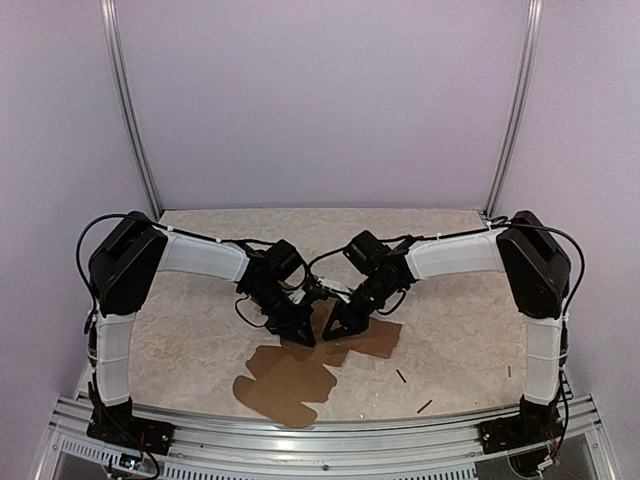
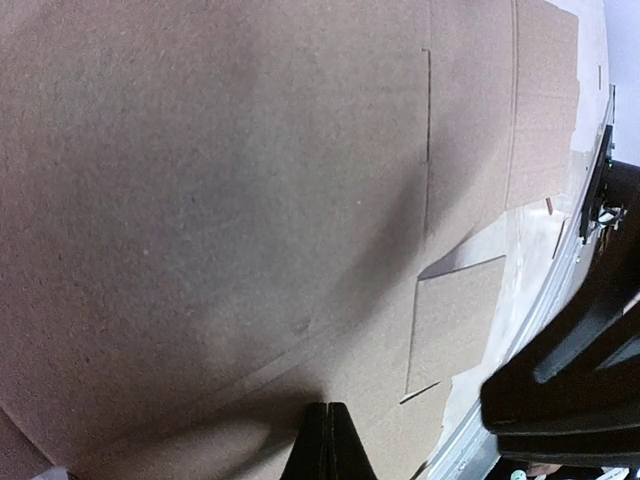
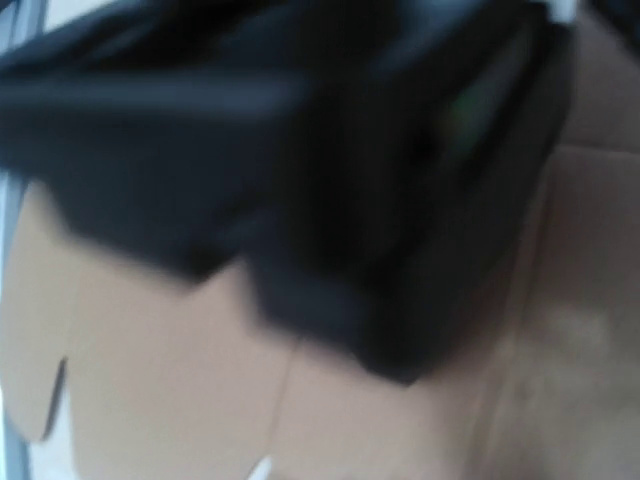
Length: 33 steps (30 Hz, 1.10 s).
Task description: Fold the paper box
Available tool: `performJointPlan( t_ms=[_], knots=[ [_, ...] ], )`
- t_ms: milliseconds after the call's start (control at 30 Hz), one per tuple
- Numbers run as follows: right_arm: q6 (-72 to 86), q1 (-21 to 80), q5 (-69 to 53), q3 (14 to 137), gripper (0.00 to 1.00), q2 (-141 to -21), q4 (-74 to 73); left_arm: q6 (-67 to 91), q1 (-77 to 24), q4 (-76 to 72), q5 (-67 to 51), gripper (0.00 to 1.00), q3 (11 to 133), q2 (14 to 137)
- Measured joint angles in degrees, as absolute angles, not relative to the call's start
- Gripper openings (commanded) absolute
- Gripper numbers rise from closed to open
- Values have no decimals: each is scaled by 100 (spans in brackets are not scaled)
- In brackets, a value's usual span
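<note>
- The paper box (image 1: 290,385), a flat die-cut sheet of plain brown cardboard with flaps and tabs, lies unfolded on the near middle of the table. Its rounded flaps reach toward the front edge, and another panel stretches to the right beneath the two grippers.
- In the left wrist view the paper box (image 2: 220,200) fills almost the whole picture, showing straight score lines and a thin cut slit. A small squarish flap sits at its lower right.
- The left gripper (image 1: 303,338) points down onto the far part of the sheet. Its two black fingers (image 2: 318,450) are clenched together with no gap, their tips at the cardboard's surface. Whether any cardboard is pinched between them cannot be told.
- The right gripper (image 1: 335,328) stands just beside the left one, angled down over the same part of the sheet. Whether its jaws are clenched or apart cannot be told: the overhead view is too small and its wrist view is blurred.
- In the right wrist view a blurred black mass (image 3: 300,170) covers the upper half, with brown cardboard (image 3: 180,400) below it.
- A black angular shape (image 2: 570,390) crosses the lower right corner of the left wrist view.
- The mottled beige tabletop (image 1: 200,340) carries the sheet.
- Three thin dark sticks (image 1: 400,376) (image 1: 424,406) lie to the right, apart from the cardboard.
- A ribbed aluminium rail (image 1: 330,430) runs along the near edge.
- Pale lilac walls (image 1: 320,100) close the space behind.
</note>
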<state>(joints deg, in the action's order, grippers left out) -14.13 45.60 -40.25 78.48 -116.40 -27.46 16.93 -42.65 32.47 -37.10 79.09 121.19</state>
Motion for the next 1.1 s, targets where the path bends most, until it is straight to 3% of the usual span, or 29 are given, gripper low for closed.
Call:
performJointPlan(
  t_ms=[467, 733, 1100],
  knots=[
    [-1253, 4563, -3719, 7822, 17, -12011, -2591, 1726, -4198, 3240, -3830, 0, 7929, 12145],
    [-2016, 4563, -3398, 7402, 42, -10971, -2845, 1728, -4136, 3391, -3664, 0, 8208, 11904],
    [-3990, 4858, -2290, 7419, 54, -10600, -3334, 1479, -3900, 3662, -3476, 0, 8383, 11734]
  ],
)
